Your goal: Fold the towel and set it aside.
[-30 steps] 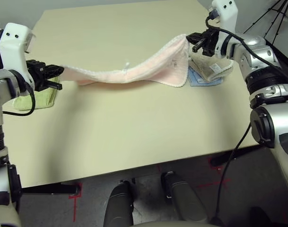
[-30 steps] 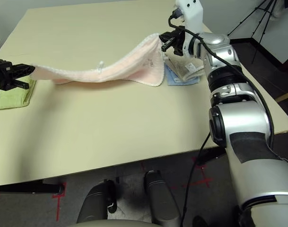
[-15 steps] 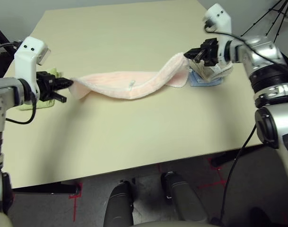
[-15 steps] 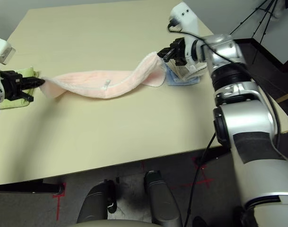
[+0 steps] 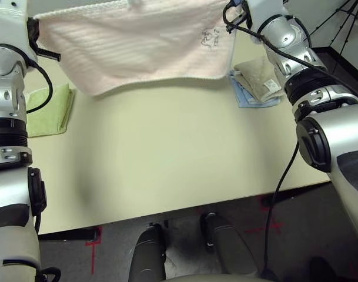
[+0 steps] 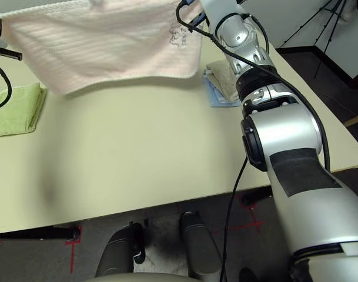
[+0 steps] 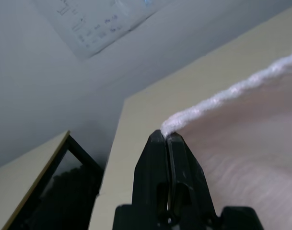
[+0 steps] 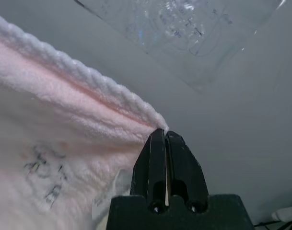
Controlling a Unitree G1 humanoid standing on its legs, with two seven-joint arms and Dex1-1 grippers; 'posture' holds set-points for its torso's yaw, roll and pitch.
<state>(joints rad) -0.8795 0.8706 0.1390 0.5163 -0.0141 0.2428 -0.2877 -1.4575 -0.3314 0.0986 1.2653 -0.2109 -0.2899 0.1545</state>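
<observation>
Towel (image 5: 137, 47) hanging spread above table (image 5: 167, 158), both grippers pinching top corners.

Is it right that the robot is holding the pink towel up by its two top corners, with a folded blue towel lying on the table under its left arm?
Not quite. The towel does hang from the left gripper and the right gripper, each pinching a top corner. But the folded towel under the left arm is green, not blue, as the left eye view shows.
</observation>
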